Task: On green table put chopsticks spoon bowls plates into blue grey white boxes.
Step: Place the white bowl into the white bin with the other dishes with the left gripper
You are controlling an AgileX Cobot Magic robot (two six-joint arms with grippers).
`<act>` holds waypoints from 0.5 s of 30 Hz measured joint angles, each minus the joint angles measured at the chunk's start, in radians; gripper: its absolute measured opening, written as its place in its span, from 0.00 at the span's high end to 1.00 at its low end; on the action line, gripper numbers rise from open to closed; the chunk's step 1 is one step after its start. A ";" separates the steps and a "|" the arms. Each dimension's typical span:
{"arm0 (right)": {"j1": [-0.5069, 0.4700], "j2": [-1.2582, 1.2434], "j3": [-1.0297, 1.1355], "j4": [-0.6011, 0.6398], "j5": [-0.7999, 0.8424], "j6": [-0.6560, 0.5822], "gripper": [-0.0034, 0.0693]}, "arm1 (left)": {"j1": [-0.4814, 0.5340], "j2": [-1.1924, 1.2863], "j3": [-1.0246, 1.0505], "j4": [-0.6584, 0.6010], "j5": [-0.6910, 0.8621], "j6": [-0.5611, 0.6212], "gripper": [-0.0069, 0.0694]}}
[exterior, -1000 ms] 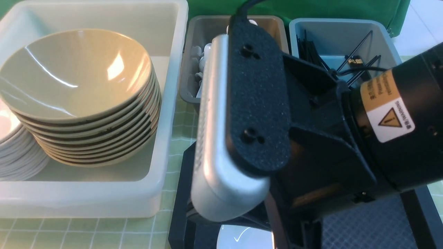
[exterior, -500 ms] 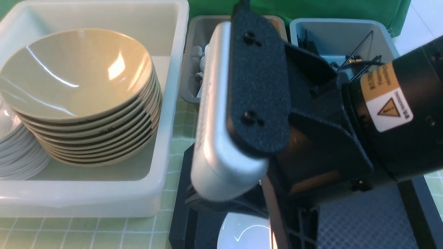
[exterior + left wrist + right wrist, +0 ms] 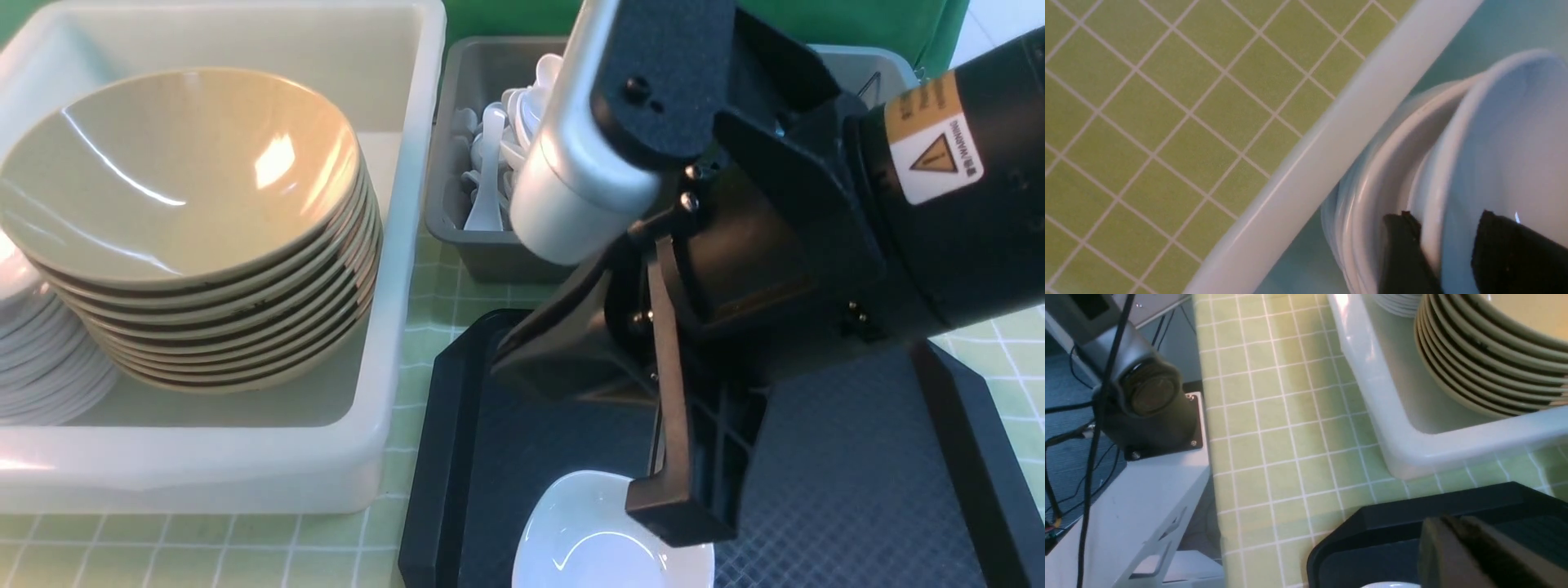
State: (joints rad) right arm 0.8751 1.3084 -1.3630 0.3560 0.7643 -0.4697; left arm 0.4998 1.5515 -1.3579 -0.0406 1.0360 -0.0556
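Observation:
My left gripper [image 3: 1444, 214] is open, its jaws astride the rim of the top white plate [image 3: 1506, 134] on the plate stack [image 3: 41, 359] in the white box [image 3: 400, 269]. Several tan bowls [image 3: 180, 180] are stacked beside it. My right gripper [image 3: 673, 514] is shut and empty, high above the black tray, on which a white plate [image 3: 588, 539] lies. Spoons [image 3: 490, 163] fill the grey box [image 3: 490, 257]. The right arm hides most of the blue box [image 3: 894, 61] and the chopsticks.
The green table [image 3: 204, 555] shows round the boxes and tray. In the right wrist view the left arm's base [image 3: 1143, 396] stands on a white ledge past the table's edge, with the white box [image 3: 1412, 449] close to the tray's corner [image 3: 1372, 518].
My right arm has swung away from the front camera, so the spoons and more of the tray's plate now show, while the blue box is covered. The bowls have not moved.

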 joint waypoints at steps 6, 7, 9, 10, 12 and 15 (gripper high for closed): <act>0.000 0.000 0.000 0.000 0.004 0.000 0.87 | -0.098 0.000 0.000 0.229 0.059 -0.117 0.09; -0.002 0.000 0.000 0.000 0.005 0.000 0.87 | -0.110 0.000 0.000 0.264 0.072 -0.150 0.06; -0.011 0.000 0.000 0.000 0.017 0.000 0.87 | -0.126 -0.004 0.000 0.305 0.095 -0.195 0.04; -0.022 0.000 0.000 0.001 0.030 0.000 0.86 | -0.135 -0.014 0.000 0.324 0.117 -0.212 0.04; -0.049 0.000 0.000 0.001 0.068 0.000 0.86 | -0.148 -0.033 -0.002 0.334 0.145 -0.222 0.04; -0.121 -0.001 0.000 0.001 0.163 0.000 0.86 | -0.169 -0.093 -0.010 0.311 0.185 -0.209 0.04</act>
State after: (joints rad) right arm 0.7541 1.3073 -1.3634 0.3570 0.9270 -0.4694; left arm 0.3309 1.4586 -1.3684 0.2708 1.2212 -0.2648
